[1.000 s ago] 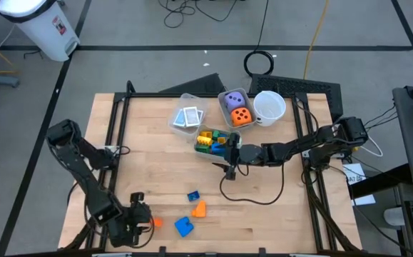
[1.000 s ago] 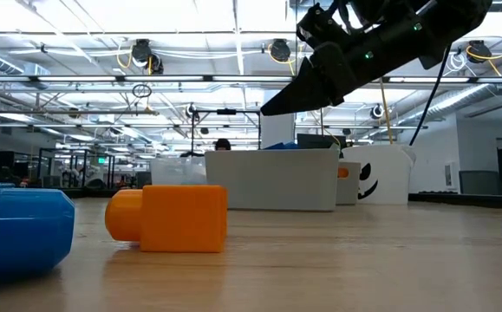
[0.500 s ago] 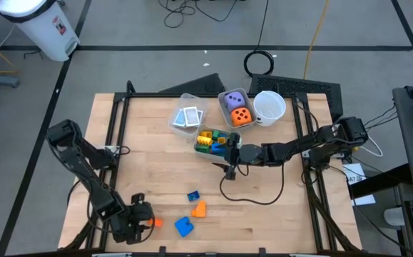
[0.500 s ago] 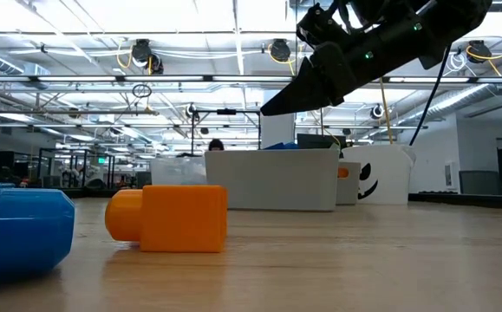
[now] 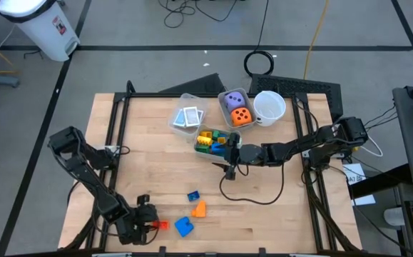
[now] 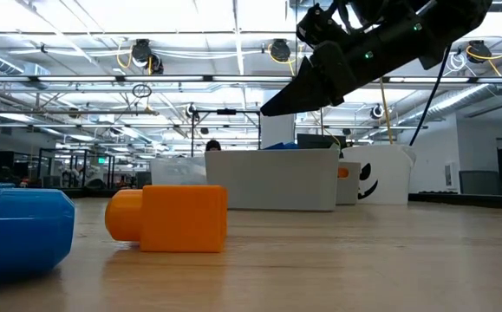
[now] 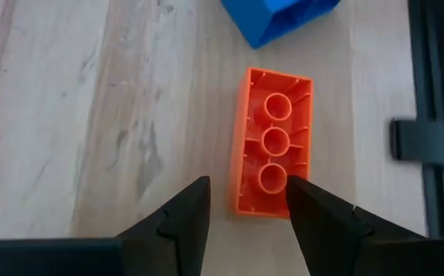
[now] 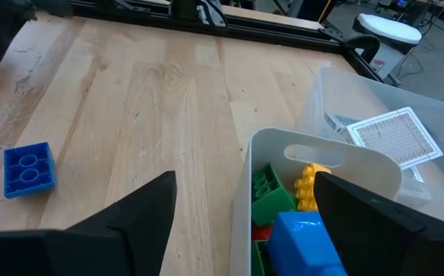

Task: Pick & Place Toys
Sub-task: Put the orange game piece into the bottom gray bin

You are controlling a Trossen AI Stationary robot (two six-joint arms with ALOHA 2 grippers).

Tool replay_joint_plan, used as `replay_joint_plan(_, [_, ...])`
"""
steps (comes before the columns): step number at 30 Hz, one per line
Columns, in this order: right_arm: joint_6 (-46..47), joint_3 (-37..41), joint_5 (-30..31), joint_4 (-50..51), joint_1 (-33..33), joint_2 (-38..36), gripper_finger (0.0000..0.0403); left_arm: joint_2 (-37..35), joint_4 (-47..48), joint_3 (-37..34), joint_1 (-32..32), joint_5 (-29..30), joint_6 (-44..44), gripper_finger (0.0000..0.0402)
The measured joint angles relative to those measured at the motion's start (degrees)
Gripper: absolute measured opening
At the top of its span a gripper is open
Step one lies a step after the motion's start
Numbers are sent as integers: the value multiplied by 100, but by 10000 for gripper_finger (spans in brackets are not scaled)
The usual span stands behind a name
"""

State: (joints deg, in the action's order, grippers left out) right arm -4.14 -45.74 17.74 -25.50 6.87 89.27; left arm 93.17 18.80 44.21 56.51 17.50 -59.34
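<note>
Your left end effector [image 7: 241, 203] sits low at the table's [image 5: 277, 214] seven o'clock corner, fingers apart, reaching over one end of the orange block [image 7: 273, 164], which lies studs-down with its hollow underside up; neither finger visibly touches it. At the block's twelve o'clock in the wrist view lies a large blue block [image 7: 279, 17]. Your right end effector [image 8: 241, 211] hovers with fingers apart at the near rim of the block bin [image 8: 321, 157], near the table's centre, holding nothing. That bin holds green, yellow and blue blocks. A small blue block [image 5: 193, 195] and an orange piece [image 5: 199, 208] lie loose at six o'clock.
</note>
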Motion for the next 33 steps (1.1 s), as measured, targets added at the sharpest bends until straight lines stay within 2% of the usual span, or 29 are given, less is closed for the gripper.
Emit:
replay_joint_plan(5, [2,-1,-2,0,-1,0,281,50,-25,6,-129,-2,-269,180])
replay_joint_plan(9, [1,-2,-2,0,-1,0,281,62,58,-2,-276,407,-258,175])
replay_joint_plan(12, [2,-2,-2,0,0,0,281,67,74,-8,-404,526,-230,152])
replay_joint_plan(17, [2,-2,0,0,-2,0,281,72,164,-18,-631,512,-55,83])
replay_joint_plan(21, [2,-2,-2,-2,0,0,281,74,277,-17,-849,601,95,77])
replay_joint_plan(29, [2,-2,-2,-2,0,0,281,87,292,-29,-1323,1819,770,76])
replay_joint_plan(33, [-119,-1,1,-2,-1,0,281,85,-93,-26,-1553,2274,1318,76])
